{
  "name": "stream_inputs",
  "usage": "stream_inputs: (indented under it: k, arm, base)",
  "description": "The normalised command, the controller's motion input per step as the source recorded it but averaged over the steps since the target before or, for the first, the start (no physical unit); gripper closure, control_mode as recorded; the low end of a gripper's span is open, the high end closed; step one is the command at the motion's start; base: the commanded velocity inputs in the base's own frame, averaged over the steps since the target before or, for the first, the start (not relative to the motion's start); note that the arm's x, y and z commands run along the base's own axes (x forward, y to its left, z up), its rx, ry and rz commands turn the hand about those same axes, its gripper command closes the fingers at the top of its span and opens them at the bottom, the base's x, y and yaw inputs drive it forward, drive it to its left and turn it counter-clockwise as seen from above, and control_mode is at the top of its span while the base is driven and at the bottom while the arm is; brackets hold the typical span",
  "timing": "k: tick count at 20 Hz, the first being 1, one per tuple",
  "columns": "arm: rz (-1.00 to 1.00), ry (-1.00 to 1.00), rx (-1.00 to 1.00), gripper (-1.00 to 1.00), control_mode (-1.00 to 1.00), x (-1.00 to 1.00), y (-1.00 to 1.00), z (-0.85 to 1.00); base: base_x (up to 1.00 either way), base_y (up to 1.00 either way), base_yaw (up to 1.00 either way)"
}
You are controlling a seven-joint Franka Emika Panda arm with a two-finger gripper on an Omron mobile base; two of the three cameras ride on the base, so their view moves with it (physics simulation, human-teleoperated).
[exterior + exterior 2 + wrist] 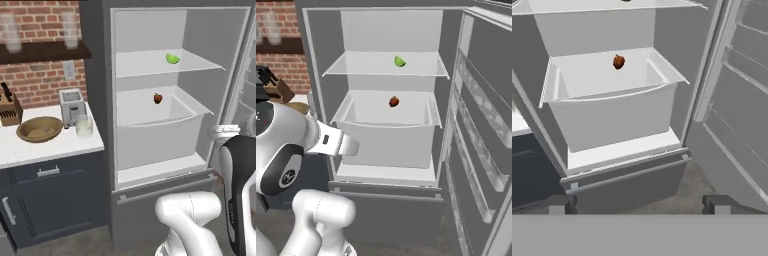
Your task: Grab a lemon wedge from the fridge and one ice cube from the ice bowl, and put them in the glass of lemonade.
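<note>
The fridge (200, 75) stands open, showing its pale shelves. A yellow-green lemon wedge (172, 58) lies on the upper shelf, also seen in the right base view as the lemon wedge (399, 61). On the white counter to the left sit the brown ice bowl (40, 129) and the glass of lemonade (83, 126). The ice cube is too small to make out in the bowl. My gripper (639, 205) is open and holds nothing. It hangs low in front of the fridge (612, 120), facing the drawer, well below the wedge's shelf.
A small dark red fruit (158, 98) rests on the shelf above the fridge drawer. The fridge door (481, 110) swings open on the right. A toaster (71, 106) and a knife block (8, 107) stand behind the bowl. Tall glasses (70, 30) sit on a wall shelf.
</note>
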Motion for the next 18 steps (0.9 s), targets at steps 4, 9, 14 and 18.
stream_inputs:
  k: [4,9,14,18]
  arm:
    - [0.00,0.00,0.00,-1.00,1.00,0.00,0.00,0.00]
    - [0.00,0.00,0.00,-1.00,1.00,0.00,0.00,0.00]
    - [0.00,0.00,0.00,-1.00,1.00,0.00,0.00,0.00]
    - [0.00,0.00,0.00,-1.00,1.00,0.00,0.00,0.00]
  base:
    - [0.00,-0.25,0.25]
    - [0.00,-0.26,0.11]
    - [0.34,-0.27,0.01]
    - [0.57,-0.15,0.00]
